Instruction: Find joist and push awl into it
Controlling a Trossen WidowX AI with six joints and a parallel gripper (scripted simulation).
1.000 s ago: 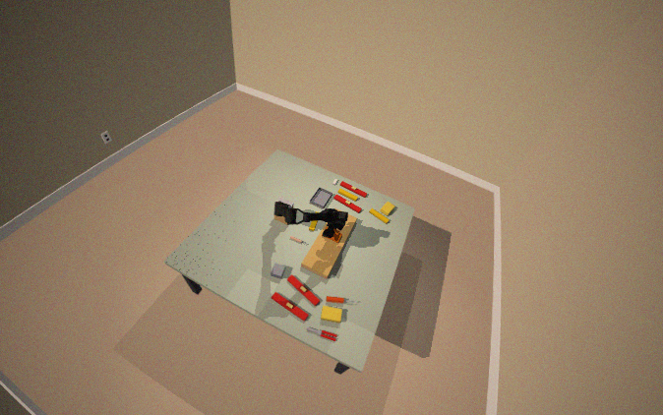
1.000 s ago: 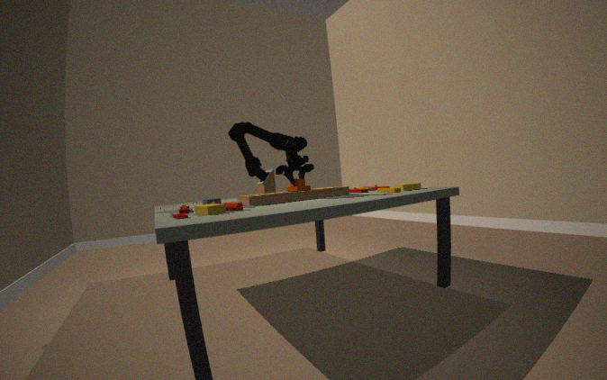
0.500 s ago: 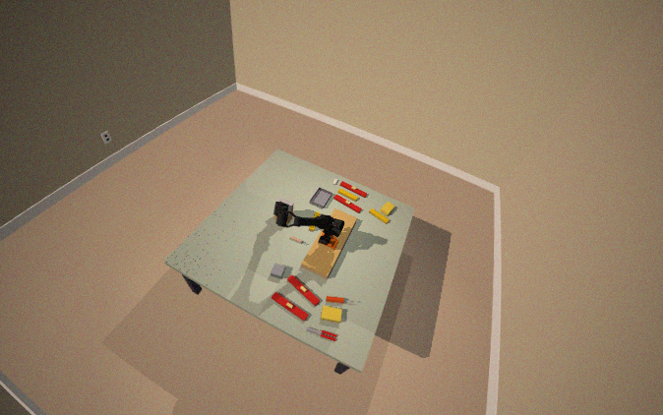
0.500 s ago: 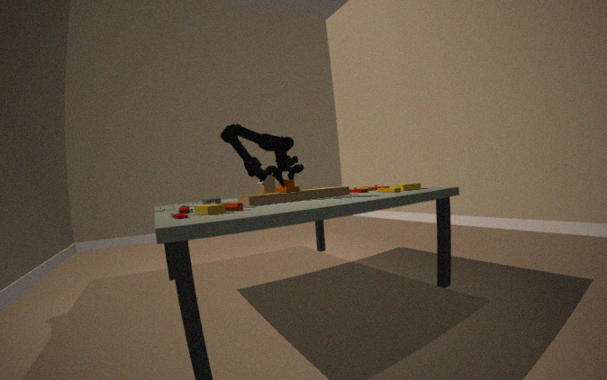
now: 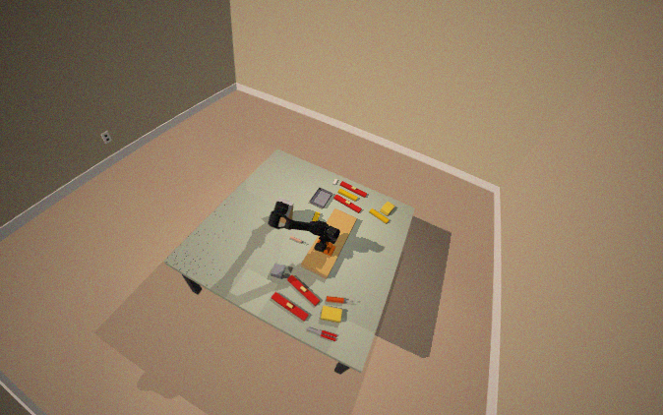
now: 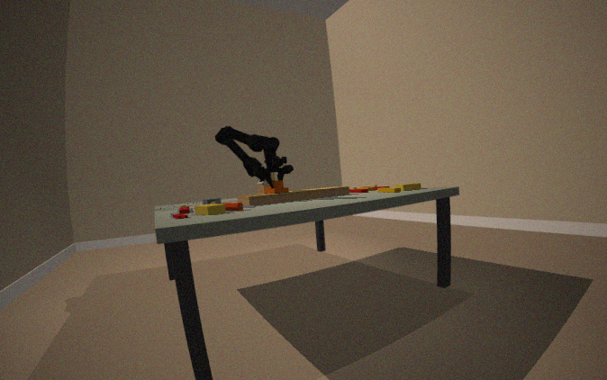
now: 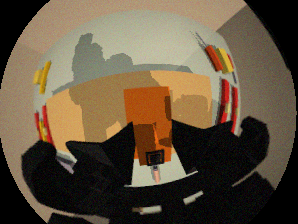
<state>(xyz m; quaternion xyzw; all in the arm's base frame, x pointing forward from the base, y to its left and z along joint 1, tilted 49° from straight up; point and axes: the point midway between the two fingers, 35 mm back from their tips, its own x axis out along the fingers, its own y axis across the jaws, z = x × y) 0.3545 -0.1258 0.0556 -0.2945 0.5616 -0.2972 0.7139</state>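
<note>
The orange stud finder (image 5: 329, 250) (image 6: 280, 185) (image 7: 147, 104) sits flat on the wooden floor panel (image 5: 343, 217) (image 6: 317, 193) (image 7: 192, 84), past its middle toward the near end in the top view. My gripper (image 5: 325, 246) (image 6: 275, 181) (image 7: 149, 121) is shut on the stud finder from above. A small black square shows on it in the wrist view; no reading can be made out. A thin tool with a pale pink handle, apparently the awl (image 5: 296, 240) (image 7: 156, 174), lies on the table beside the panel. The grey tray (image 5: 322, 198) stands beyond the panel's far end. The joist is hidden.
Two red levels (image 5: 303, 290) (image 5: 289, 306), a grey block (image 5: 278, 270), an orange-handled tool (image 5: 335, 299), a yellow block (image 5: 331, 314) and red-handled pliers (image 5: 329, 335) lie near the panel's near end. More red and yellow items lie at the far end. A yellow piece (image 5: 316, 215) lies near the arm.
</note>
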